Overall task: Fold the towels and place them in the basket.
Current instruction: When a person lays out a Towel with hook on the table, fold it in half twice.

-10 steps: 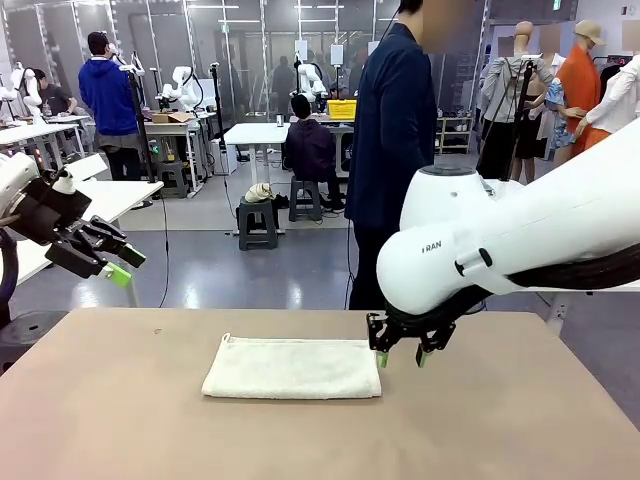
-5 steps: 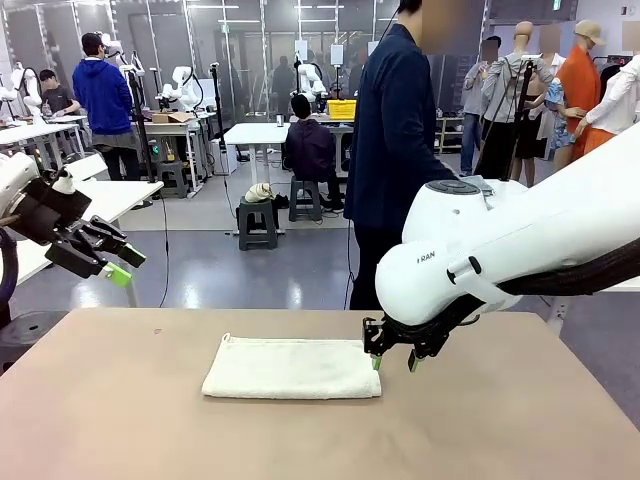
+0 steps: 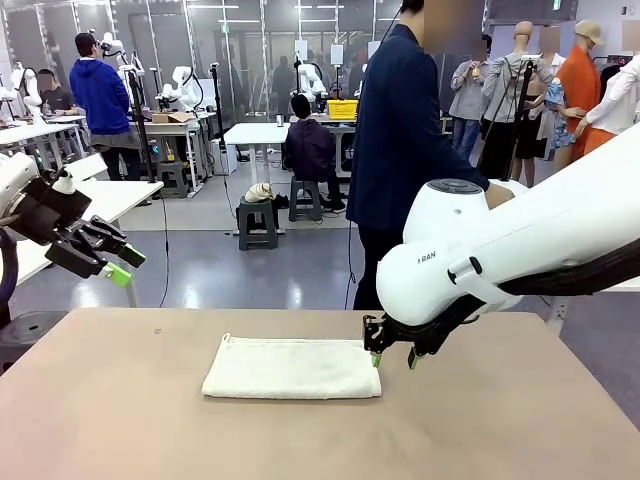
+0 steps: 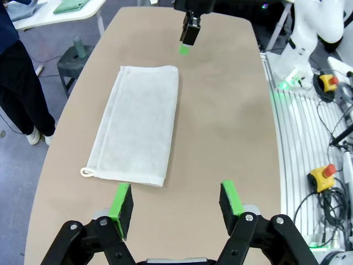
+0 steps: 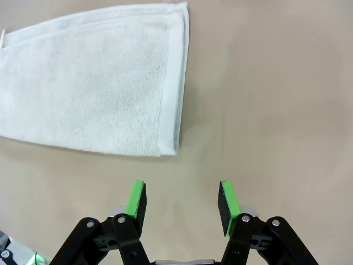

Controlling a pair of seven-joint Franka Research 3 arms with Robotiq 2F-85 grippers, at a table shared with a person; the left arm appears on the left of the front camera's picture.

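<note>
The right tool [image 3: 392, 359], spread and empty, has edged in beside the folded white towel [image 3: 292, 368] lying mid-desk [image 3: 110, 420], likely readying a pickup. The left tool [image 3: 126, 265] stays raised, spread.

Robotics laboratory hall. Brown bench [image 3: 120, 420] in the foreground; beyond its far edge, rows of white work tables [image 3: 265, 133], stools [image 3: 257, 222], people [image 3: 100, 95]; floor cables [image 4: 330, 205] and red emergency-stop buttons [image 4: 329, 169] alongside.

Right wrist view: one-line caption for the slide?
Open right gripper poised over the table, just off the short end of the folded white towel.
</note>
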